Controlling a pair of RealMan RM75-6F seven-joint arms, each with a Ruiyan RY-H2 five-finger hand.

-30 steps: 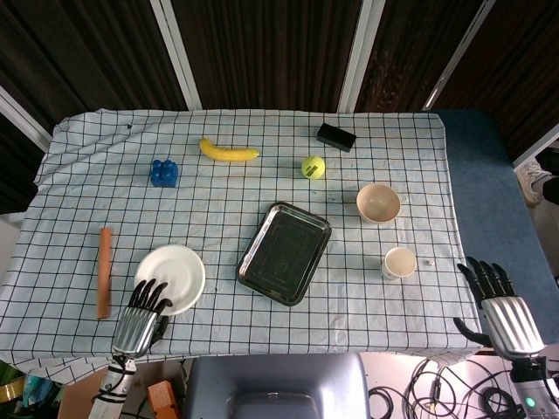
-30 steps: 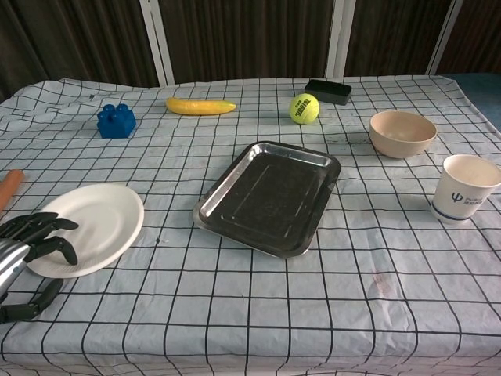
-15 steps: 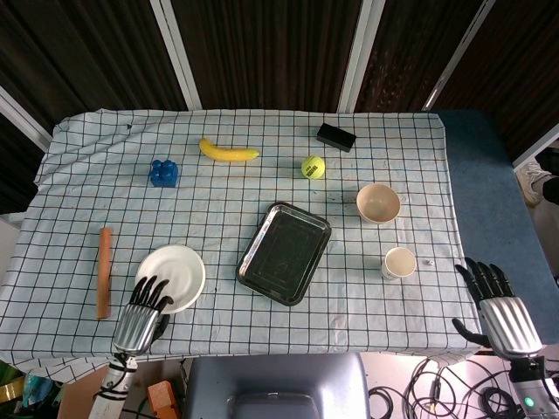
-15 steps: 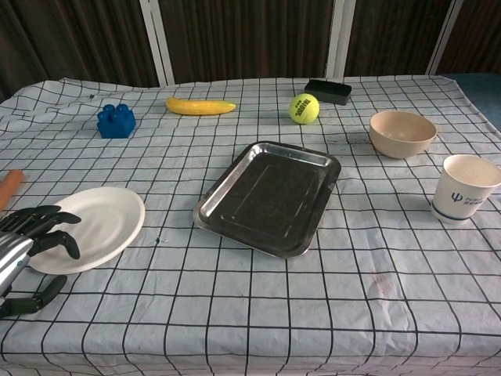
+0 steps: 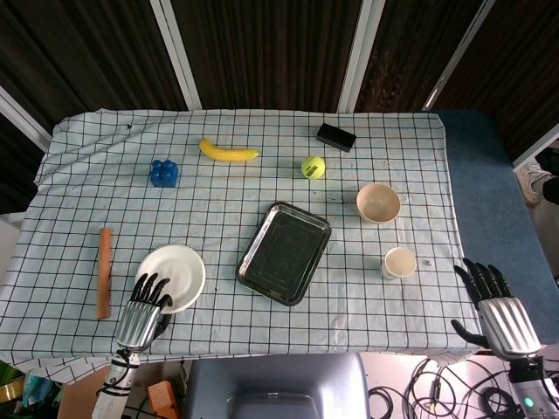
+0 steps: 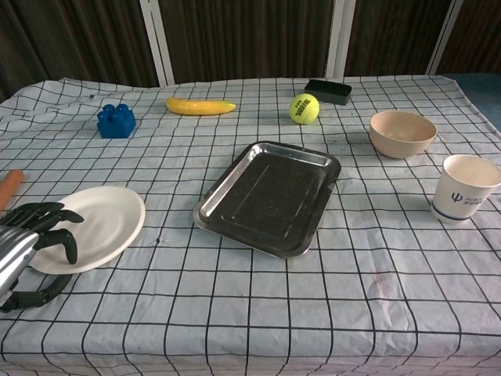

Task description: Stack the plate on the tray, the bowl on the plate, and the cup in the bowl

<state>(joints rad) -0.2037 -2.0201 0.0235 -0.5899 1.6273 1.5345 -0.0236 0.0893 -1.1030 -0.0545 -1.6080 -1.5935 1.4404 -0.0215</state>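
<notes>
A: Left hand [image 6: 27, 247] is at the near-left edge of the plate [image 6: 92, 225], fingers over the rim, thumb low at the edge. Can't tell if it has actually closed on the rim. Plate looks flat on the table [image 5: 218, 188], just left of the tray [image 5: 285, 252]

B: Right hand?

A: Right hand [image 5: 498, 310] is off the table's right edge, fingers spread, holding nothing. Cup [image 5: 399, 262] and bowl [image 5: 378, 202] are right of the tray, untouched. Nothing stacked yet

B: Risks?

A: Likely one: the plate is thin and lies flat on cloth, so the thumb may not get under the rim. Fingers could then just push it away, or bunch the cloth. If it lifts from one edge only, it may tilt and slip out on the way to the tray

B: Anything in the path?

A: No. The rolling pin [image 5: 104, 271] lies left of the plate, clear of the route. The tray sits skewed, so a plate set off-centre could rest on its lip and rock
</notes>
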